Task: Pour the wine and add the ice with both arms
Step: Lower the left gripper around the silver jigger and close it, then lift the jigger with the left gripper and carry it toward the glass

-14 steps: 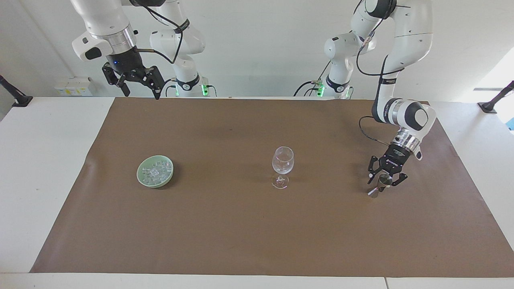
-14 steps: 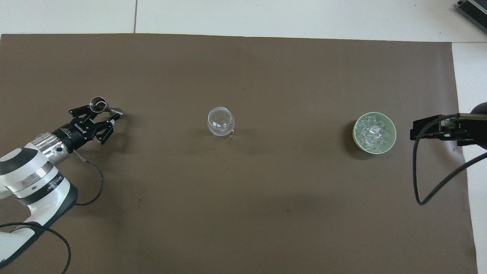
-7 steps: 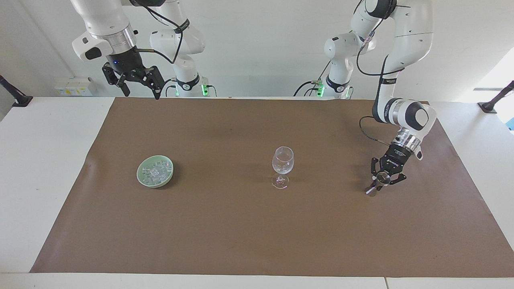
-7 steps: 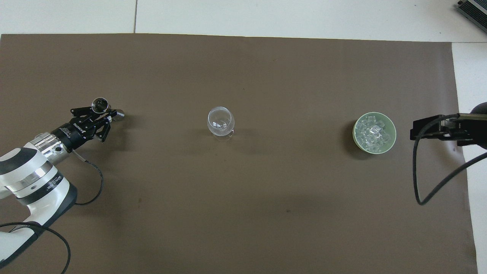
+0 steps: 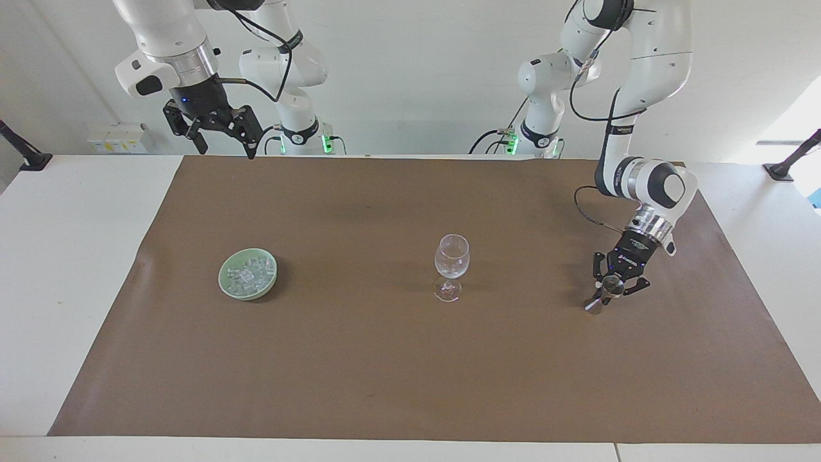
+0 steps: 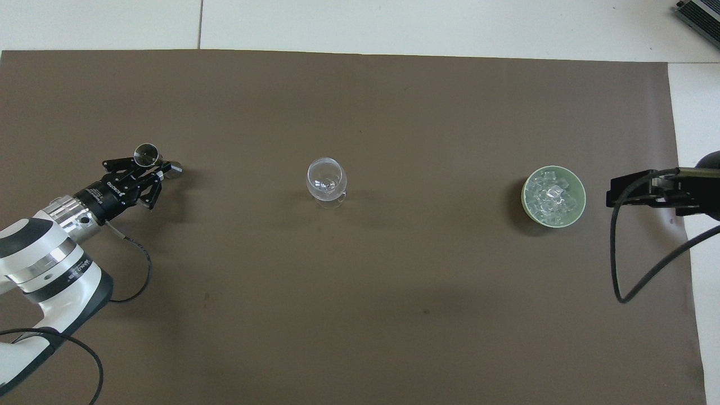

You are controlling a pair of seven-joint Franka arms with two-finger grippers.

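A clear stemmed wine glass stands upright mid-mat; it also shows in the overhead view. The ice is heaped in a pale green bowl toward the right arm's end, seen from above as ice in the bowl. My left gripper is low over the mat toward the left arm's end, shut on a small tilted metal measuring cup; from above, gripper and cup. My right gripper waits open and empty, high over the mat toward the right arm's end.
A brown mat covers most of the white table. The right gripper's black fingers and cable show beside the bowl at the mat's edge in the overhead view.
My left gripper's fingers have closed on the metal cup and the hand has drawn back slightly. The right arm, the glass and the bowl have not moved.
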